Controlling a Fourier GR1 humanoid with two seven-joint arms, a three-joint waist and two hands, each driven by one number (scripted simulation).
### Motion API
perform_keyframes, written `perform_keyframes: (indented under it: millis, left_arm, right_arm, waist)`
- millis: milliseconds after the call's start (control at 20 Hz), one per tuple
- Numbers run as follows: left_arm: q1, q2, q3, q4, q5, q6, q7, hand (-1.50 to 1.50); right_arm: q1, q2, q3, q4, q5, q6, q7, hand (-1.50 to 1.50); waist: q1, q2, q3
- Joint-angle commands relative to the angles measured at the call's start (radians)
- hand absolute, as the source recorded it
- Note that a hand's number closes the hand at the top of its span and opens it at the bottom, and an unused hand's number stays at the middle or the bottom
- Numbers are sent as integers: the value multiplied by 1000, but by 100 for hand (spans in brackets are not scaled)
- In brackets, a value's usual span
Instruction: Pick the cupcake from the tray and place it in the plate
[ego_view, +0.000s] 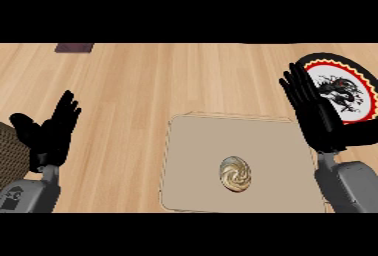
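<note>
A cupcake (235, 174) with swirled cream-and-brown frosting sits on a beige tray (199, 150), near the tray's middle. At the upper right lies a plate (354, 75) with a black rim, a red-and-white scalloped ring and a dark dragon figure at its centre. My right hand (316, 112) is open, fingers straight and pointing away, above the tray's right edge and covering the plate's left part. My left hand (50, 131) is open and rests at the left, well apart from the tray.
The light wooden counter (148, 80) spreads all around. A dark flat object (74, 48) lies at the far upper left. A woven brown thing (7, 155) shows at the left edge beside my left hand.
</note>
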Motion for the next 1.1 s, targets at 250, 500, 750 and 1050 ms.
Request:
perform_keyframes:
  millis: [250, 500, 750, 1050]
  left_arm:
    - [3, 41, -19, -64, -76, -96, 3, 0]
    - [16, 21, -29, -5, -57, -95, -17, 0]
    - [-28, -7, -11, 56, -51, -141, -30, 0]
    - [19, -22, -29, 14, -90, -145, -49, 0]
  right_arm:
    - [257, -6, -46, -189, 51, -12, -41, 150]
    - [372, 69, -112, -94, 247, -323, -255, -150]
    - [556, 96, 87, -120, 409, -263, -410, -150]
    - [591, -25, 144, -232, 592, -307, -196, -150]
  waist:
    - [10, -22, 12]
    - [-33, -23, 14]
    - [5, -19, 11]
    - [15, -20, 11]
